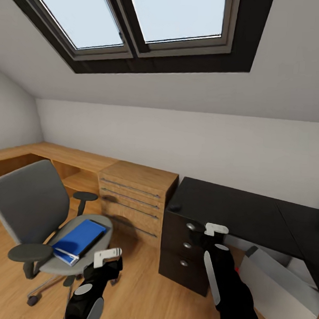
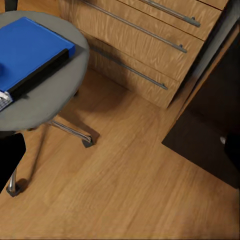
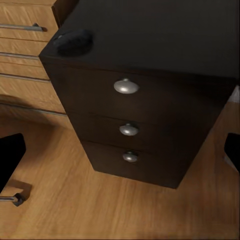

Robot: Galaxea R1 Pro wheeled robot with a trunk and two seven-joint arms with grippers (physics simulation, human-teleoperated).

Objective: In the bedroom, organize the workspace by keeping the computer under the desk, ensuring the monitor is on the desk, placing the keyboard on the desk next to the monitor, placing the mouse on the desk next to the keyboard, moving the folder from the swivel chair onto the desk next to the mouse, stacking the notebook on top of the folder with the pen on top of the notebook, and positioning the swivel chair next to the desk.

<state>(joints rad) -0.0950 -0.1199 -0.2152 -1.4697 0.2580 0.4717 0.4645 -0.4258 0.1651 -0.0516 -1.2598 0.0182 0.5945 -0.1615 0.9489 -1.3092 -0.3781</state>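
The left arm is reaching forward and low at the left of the head view, its gripper [image 1: 106, 256] hanging just off the front edge of the swivel chair [image 1: 30, 203] seat. Whether its jaws are parted or closed cannot be told; only a pale end piece is showing. The right arm is extending forward toward the desk [image 1: 241, 213], with its gripper [image 1: 215, 228] hovering in front of the top drawer of the dark drawer unit [image 1: 185, 249]. Its jaw state likewise cannot be told.

The swivel chair is standing on the wood floor [image 1: 140, 291], well apart from the desk, with the wooden cabinet [image 1: 135, 200] lying between them against the wall. The folder [image 1: 79, 240] is lying flat on the chair seat, its dark spine facing the seat's front right edge; in the left wrist view the folder [image 2: 31, 50] is occupying the seat's centre, one corner near the seat rim.

The mouse [image 1: 175, 208] is sitting at the left front corner of the desk top, directly above the drawer unit; the right wrist view is showing the mouse [image 3: 73, 42] close to that corner's edge. The computer [image 1: 276, 289] is standing on the floor to the right of the drawer unit, tilted, beneath the desk's front edge, a small bit of red showing just left of it.
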